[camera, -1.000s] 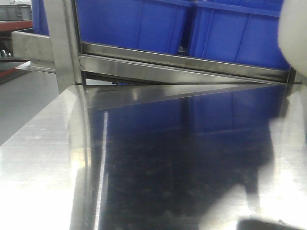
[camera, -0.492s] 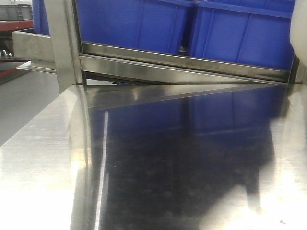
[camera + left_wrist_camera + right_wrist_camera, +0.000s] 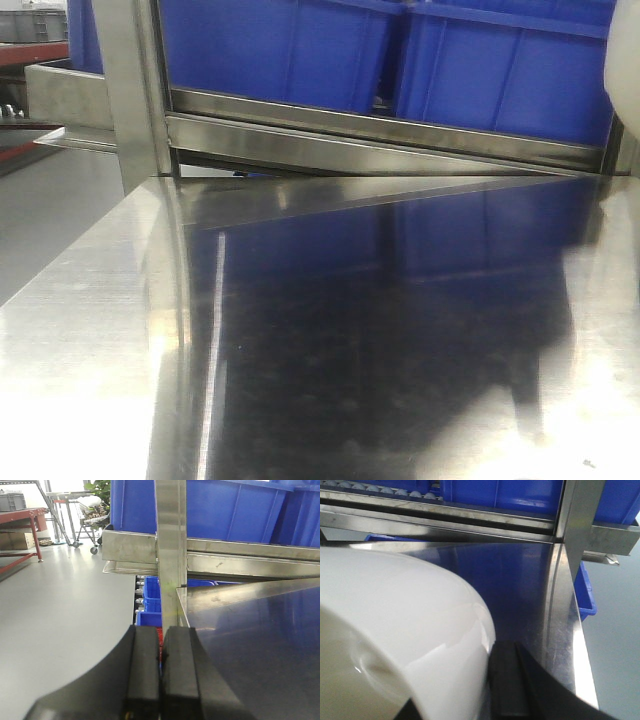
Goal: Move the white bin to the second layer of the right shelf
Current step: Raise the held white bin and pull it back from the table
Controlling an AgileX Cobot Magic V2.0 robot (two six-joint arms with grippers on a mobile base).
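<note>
Gripping white bin w/ right claw.

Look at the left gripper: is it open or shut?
Shut. In the left wrist view, the left gripper has its two black fingers pressed together, holding nothing.

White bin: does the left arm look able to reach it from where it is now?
Probably not without a long move. The left gripper, jaws shut, sits at the left edge of the tabletop by the steel post, while the white bin is far to the right. Nothing stands between them.
</note>
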